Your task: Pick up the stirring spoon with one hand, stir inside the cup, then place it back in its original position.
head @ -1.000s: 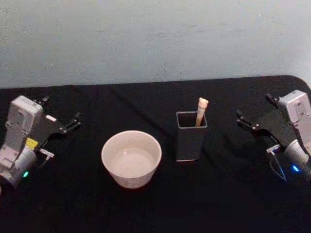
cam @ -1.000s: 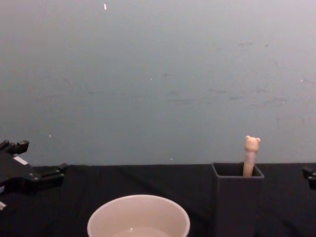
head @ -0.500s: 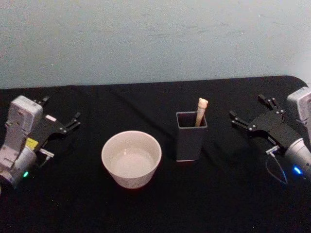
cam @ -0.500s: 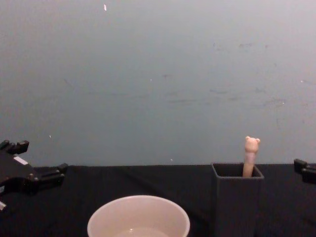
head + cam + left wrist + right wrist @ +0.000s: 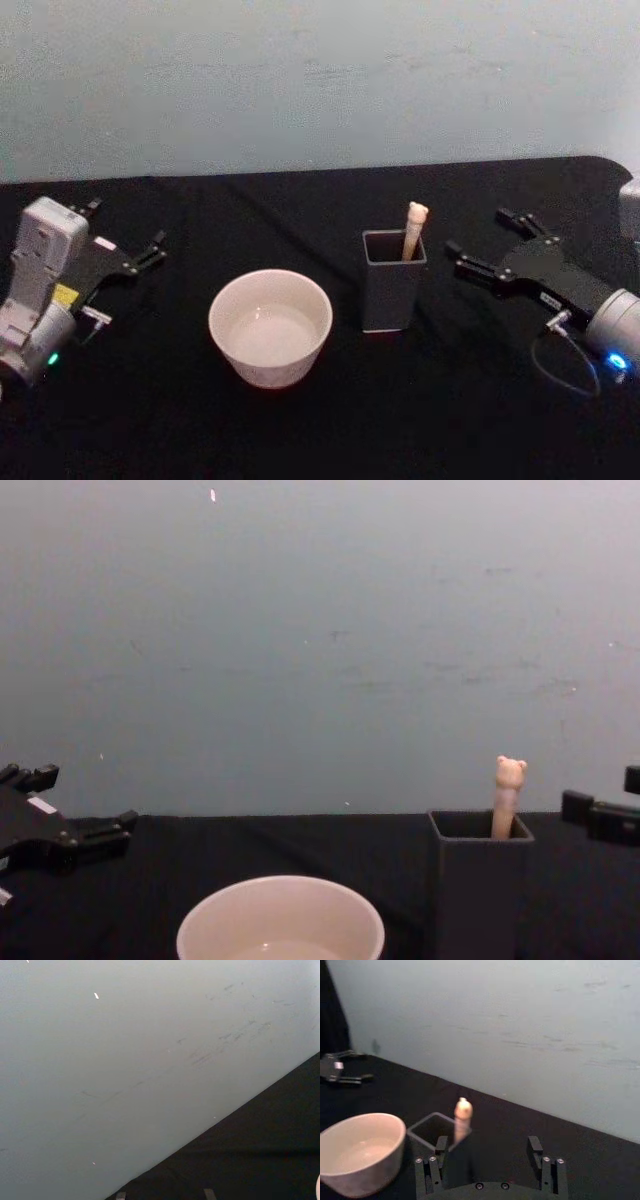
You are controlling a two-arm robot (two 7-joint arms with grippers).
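Observation:
The stirring spoon (image 5: 414, 230) stands in the dark grey square holder (image 5: 392, 281), its beige bear-topped handle (image 5: 508, 795) sticking out above the rim. Left of the holder sits the wide cream cup (image 5: 270, 325). My right gripper (image 5: 488, 244) is open, a short way right of the holder and pointing toward it, touching nothing. In the right wrist view its open fingers (image 5: 441, 1147) frame the spoon handle (image 5: 462, 1119) and part of the holder (image 5: 433, 1130), with the cup (image 5: 359, 1150) outside them to the left. My left gripper (image 5: 127, 237) rests open at the table's left side, far from the cup.
Everything stands on a black tablecloth (image 5: 320, 420) in front of a pale blue-grey wall (image 5: 320, 640). A thin cable (image 5: 560, 365) loops under the right wrist. Bare cloth lies between the cup and the left gripper and in front of both vessels.
The right gripper has swung in leftward toward the holder, closing much of the gap and lying flatter. The left arm, spoon, cup and holder have not moved.

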